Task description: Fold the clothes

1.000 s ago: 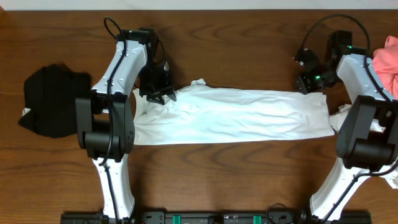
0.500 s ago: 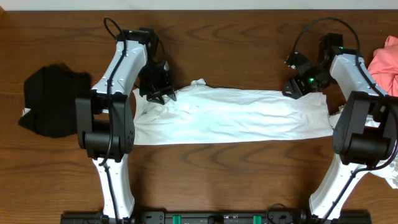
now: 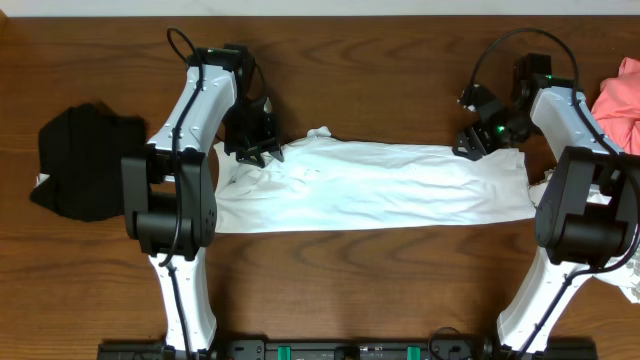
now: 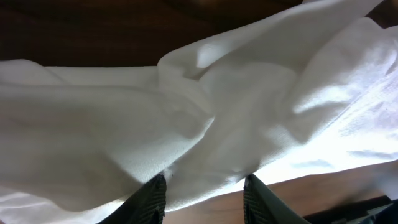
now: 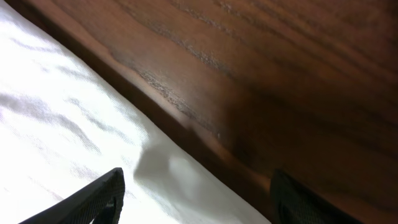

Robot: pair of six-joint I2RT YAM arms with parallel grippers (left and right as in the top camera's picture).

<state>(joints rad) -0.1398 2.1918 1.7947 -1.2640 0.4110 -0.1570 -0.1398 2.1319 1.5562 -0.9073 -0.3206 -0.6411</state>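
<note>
The white T-shirt [image 3: 370, 188] lies as a long band across the middle of the table. My left gripper [image 3: 258, 150] sits at its upper left end, by the bunched collar, and is part open above the white T-shirt [image 4: 205, 124], with nothing between its fingers [image 4: 152, 196]. At the shirt's upper right corner, my right gripper [image 3: 470, 143] is open. In the right wrist view its fingers [image 5: 106, 190] stand wide apart over the shirt's edge [image 5: 93, 143], which rests flat on the wood.
A black garment [image 3: 85, 160] is heaped at the table's left. A pink garment [image 3: 622, 100] lies at the far right edge, with a pale one [image 3: 552, 186] under the right arm. Bare wood [image 3: 370, 280] runs in front of the shirt and behind it.
My right gripper has opened, come down to the shirt's upper right corner and shifted a little left. The left gripper and the shirt have stayed put.
</note>
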